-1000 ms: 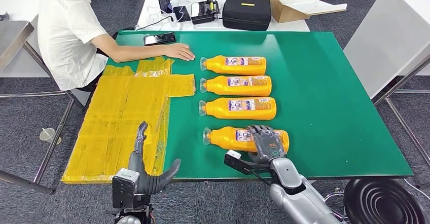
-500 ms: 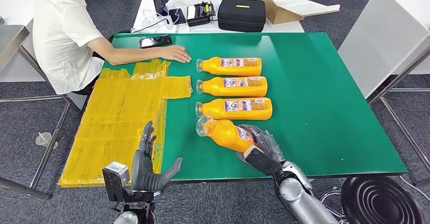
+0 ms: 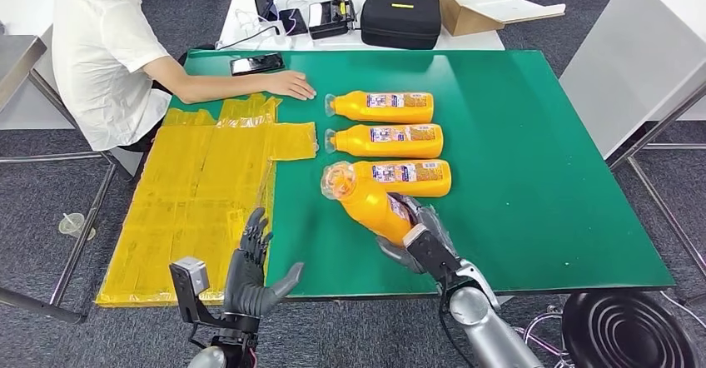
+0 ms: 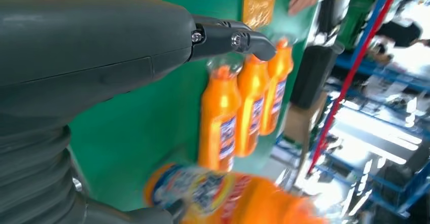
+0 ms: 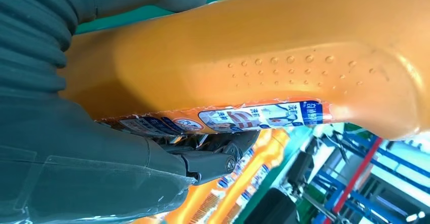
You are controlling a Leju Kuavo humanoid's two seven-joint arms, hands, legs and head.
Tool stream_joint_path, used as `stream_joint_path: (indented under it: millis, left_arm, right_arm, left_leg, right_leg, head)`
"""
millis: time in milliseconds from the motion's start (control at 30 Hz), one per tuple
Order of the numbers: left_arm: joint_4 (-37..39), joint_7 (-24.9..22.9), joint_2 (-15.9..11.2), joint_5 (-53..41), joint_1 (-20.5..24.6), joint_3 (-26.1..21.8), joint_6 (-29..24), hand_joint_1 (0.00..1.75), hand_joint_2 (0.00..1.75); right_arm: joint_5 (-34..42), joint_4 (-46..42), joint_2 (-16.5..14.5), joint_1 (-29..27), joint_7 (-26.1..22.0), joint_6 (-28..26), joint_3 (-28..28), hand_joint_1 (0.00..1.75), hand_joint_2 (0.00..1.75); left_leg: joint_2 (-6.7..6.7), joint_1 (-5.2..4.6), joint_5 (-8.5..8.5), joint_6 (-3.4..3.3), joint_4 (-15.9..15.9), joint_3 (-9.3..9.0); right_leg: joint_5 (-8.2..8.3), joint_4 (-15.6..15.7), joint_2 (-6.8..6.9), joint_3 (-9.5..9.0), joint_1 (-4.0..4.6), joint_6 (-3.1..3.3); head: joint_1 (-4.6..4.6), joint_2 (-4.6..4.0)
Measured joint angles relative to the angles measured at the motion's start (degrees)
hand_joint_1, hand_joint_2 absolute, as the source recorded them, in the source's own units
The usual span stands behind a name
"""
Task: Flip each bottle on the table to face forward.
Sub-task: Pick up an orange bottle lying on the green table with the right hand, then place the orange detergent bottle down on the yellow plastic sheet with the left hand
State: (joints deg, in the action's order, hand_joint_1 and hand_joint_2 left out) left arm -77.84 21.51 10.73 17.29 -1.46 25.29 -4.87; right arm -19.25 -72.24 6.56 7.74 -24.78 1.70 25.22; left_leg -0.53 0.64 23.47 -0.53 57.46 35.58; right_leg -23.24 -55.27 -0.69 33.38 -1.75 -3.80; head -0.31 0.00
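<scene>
Bottle (image 3: 370,202) gripped by right hand (image 3: 414,236), lifted, tilted

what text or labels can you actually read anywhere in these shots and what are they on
No text reads clearly enough to quote.
Held orange bottle in the right hand: blue, red and white label with small characters, too small and turned to read.
Three lying orange bottles: printed labels, too small.
Black case: yellow mark, unreadable.
Left wrist view: labels blurred.
</scene>
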Motion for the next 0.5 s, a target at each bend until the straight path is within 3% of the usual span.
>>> stream_joint_path:
  millis: [267,500]
  left_arm:
    - [2.6,-2.4,-1.1,1.7,2.7,3.4,7.3,0.00,1.75]
    - [4.5,-2.9,-1.4,1.9,5.1,4.8,8.3,0.00,1.75]
  right_arm:
    - [1.9,5.2,-5.4,6.2,-0.5,1.0,1.9,1.75,1.75]
    - [0.5,11.8,-8.6,11.3,-1.4,2.3,7.0,1.75,1.75]
  left_leg:
    - [-0.02,0.02,-0.03,0.02,0.0,0.14]
    - [-0.04,0.02,-0.04,0.01,0.0,0.19]
  right_leg:
    - [0.00,0.0,0.03,0.17,0.03,0.00]
    - [0.00,0.0,0.05,0.20,0.01,0.00]
  head:
    - [0.00,0.00]
    - [0.02,0.00]
